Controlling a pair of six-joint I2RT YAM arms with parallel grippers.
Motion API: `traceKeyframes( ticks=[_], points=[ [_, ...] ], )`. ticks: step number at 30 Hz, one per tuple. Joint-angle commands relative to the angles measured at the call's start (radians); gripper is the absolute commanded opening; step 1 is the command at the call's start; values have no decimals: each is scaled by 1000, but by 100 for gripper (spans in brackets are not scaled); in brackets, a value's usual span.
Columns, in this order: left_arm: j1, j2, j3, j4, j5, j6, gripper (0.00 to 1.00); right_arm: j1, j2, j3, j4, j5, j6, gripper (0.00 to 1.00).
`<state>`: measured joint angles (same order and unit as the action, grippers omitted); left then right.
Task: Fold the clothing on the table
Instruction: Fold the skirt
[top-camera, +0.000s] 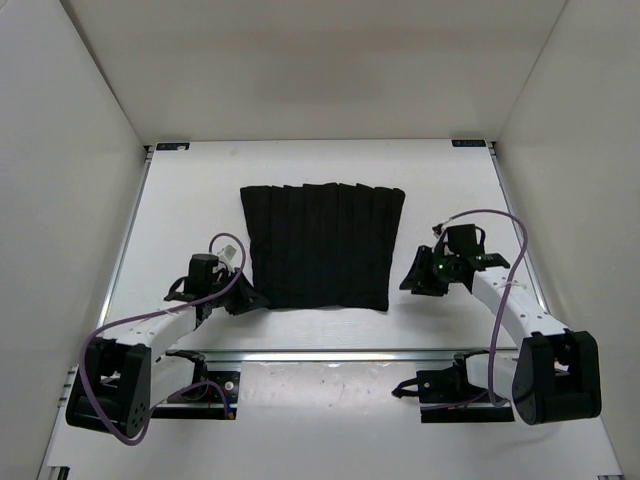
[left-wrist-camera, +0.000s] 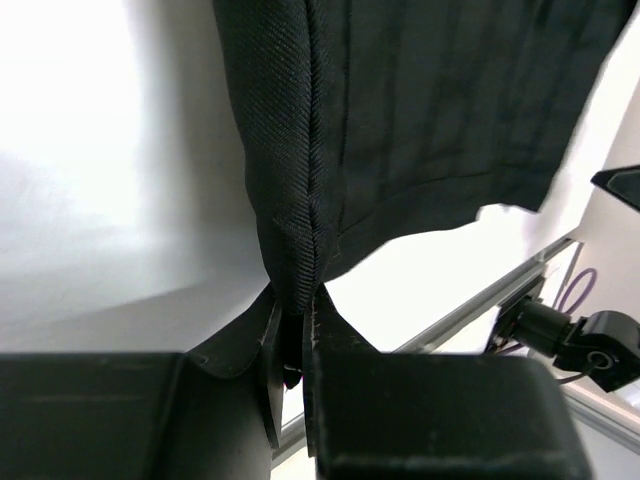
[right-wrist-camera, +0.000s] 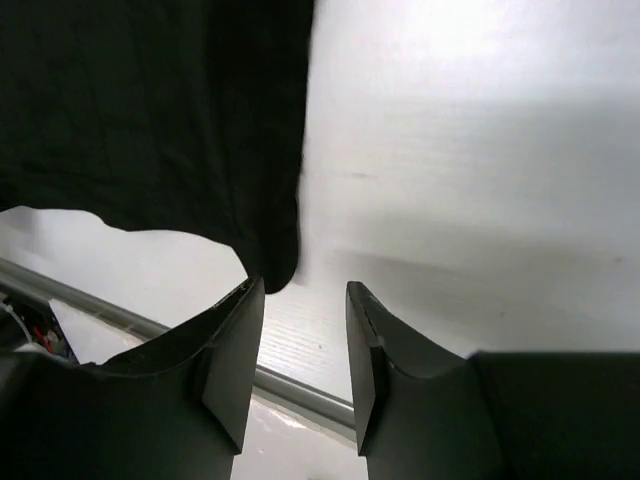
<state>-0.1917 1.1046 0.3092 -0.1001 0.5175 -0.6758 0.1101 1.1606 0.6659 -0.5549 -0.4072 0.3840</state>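
Looking down on the table, I note the clothing lying flat at its middle, pleats running away from the arms. At the near-left corner of the hem, my left gripper is clamped on the fabric. Just off the near-right corner, my right gripper has its jaws apart, holding nothing.

The clothing — a plain black garment with lengthwise pleat-like ridges — is found spread flat at the middle of the table, wider at its far edge than at its near hem. Its near left corner is pinched in the left gripper. The table is noted as white, flat and rail-edged.
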Motion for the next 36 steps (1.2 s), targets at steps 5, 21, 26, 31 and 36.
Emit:
traceKeyframes(
  ticks=[5,21,26,31,36],
  points=[
    [11,-32,-42,20,-11,-8,0,111,-6,-179,194,-81,107,33],
    [20,-65,-88,39,-13,-21,0,33,132,-362,612,-265,227,49],
    [34,-91,-97,25,-14,-18,0,7,143,-385,642,-286,246,1],
    [49,-121,-102,-4,-24,-13,0,-44,55,-375,557,-301,224,0],
    [83,-210,-91,-67,-51,-21,0,-84,-22,-270,339,-292,104,0]
  ],
)
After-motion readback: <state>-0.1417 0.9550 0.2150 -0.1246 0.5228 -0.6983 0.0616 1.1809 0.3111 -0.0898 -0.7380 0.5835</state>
